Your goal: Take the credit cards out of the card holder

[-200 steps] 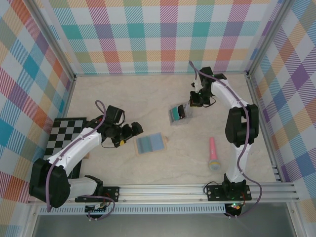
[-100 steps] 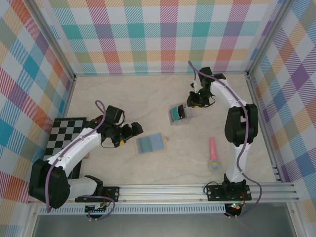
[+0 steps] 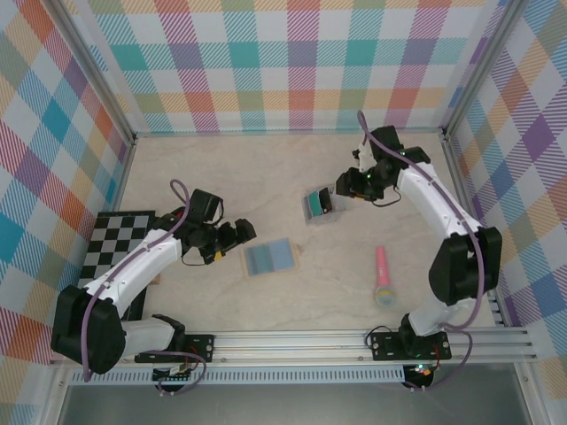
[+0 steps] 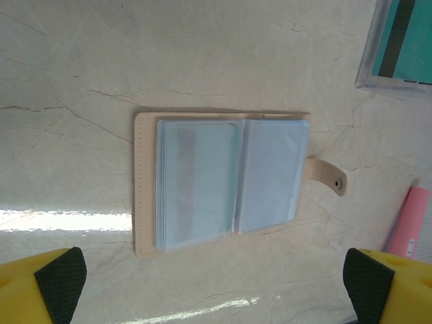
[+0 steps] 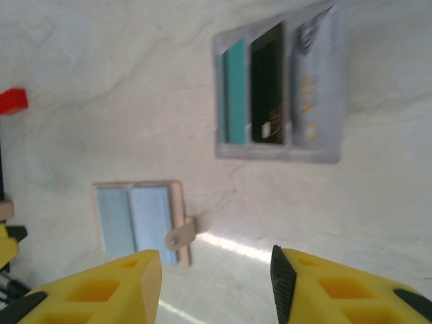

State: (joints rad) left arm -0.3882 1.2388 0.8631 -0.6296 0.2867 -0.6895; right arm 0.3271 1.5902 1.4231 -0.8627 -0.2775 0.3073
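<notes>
The card holder (image 3: 270, 257) lies open and flat on the table, tan outside with pale blue sleeves (image 4: 229, 179) and a strap with a stud (image 5: 181, 233). I cannot make out the credit cards; the sleeves look cloudy, with a faint grey band in the left one. My left gripper (image 3: 243, 232) hovers just left of the holder, open wide (image 4: 216, 290), with bare table between its fingers. My right gripper (image 3: 347, 184) hangs just right of a clear box, open (image 5: 214, 283) and holding nothing.
The clear plastic box (image 3: 321, 204) with teal and black contents (image 5: 256, 91) sits behind the holder. A pink stick-like object (image 3: 383, 276) lies at the front right. A black-and-white checkered board (image 3: 120, 246) lies under the left arm. Plaid walls enclose the table.
My right gripper has gone from shut to open, and the right arm's elbow has swung out to the right. The left arm and the holder have not moved.
</notes>
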